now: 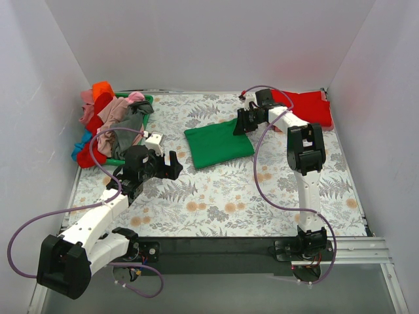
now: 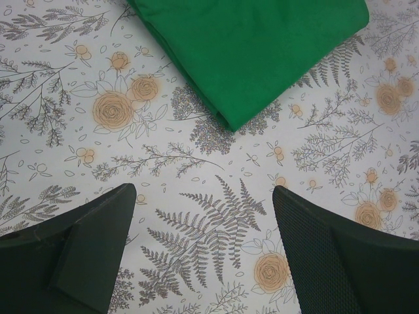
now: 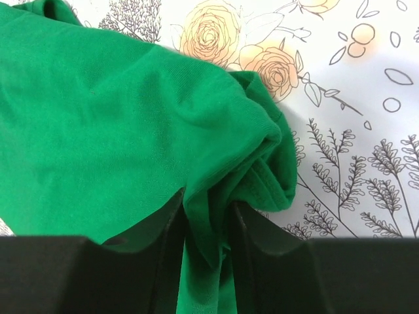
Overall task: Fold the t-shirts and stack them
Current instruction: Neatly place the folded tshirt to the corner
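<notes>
Evidently limp and light, the folded bright green cotton t-shirt (image 1: 219, 145) bunches where the right gripper (image 3: 208, 203) pinches its edge; the left gripper (image 2: 204, 193) gapes empty.

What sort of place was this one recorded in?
Probably a lab test cell, not a home: plain white panels enclose three sides, a left arm and right arm are bolted at the near edge, and a floral-print cloth covers the surface, holding a green t-shirt and a basket of shirts.
</notes>
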Available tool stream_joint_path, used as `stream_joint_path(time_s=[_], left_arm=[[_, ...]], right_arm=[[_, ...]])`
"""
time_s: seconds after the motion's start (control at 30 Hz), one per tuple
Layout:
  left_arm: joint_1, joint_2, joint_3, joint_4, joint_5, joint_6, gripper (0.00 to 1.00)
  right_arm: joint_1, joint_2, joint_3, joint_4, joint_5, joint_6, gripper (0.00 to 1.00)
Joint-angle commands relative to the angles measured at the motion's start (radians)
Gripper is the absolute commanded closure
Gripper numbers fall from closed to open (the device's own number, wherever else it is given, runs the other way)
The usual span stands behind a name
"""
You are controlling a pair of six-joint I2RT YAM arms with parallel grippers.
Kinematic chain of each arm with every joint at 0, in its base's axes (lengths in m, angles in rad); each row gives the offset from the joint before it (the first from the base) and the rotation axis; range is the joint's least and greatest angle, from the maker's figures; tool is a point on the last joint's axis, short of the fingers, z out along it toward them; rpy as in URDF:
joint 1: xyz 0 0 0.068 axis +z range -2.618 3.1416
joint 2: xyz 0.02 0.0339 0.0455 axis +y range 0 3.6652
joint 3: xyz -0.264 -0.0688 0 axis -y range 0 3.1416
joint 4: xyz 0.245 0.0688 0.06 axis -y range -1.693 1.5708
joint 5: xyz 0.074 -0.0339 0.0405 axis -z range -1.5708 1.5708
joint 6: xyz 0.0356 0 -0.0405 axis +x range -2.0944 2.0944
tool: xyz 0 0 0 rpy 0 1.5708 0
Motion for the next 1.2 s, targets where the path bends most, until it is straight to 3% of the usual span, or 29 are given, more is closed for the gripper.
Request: stream_joint_path(time_s=[0.0,0.4,0.8,1.17], left_arm=[[0.0,-0.012,-0.006,0.01,0.007,0.015,0.15],[0.0,-0.007,-0.006,0.012,0.005,0.016,0.15],[0.0,-0.009,-0.008,0.013,0.005,0.018,0.15],[0.0,-0.013,-0.006,0.013,0.004,0.019,0.15]], right_arm=[[0.014,0.036,-0.008,-0.078,-0.009,0.001,0.67],[0.012,0.042,-0.002,-0.085,-0.021,0.001,0.79],[0.011,0.042,0.004,-0.086,-0.059,0.001,0.98],[-0.04,-0.062,0.021,-0.111,-0.233,-0.121,0.99]])
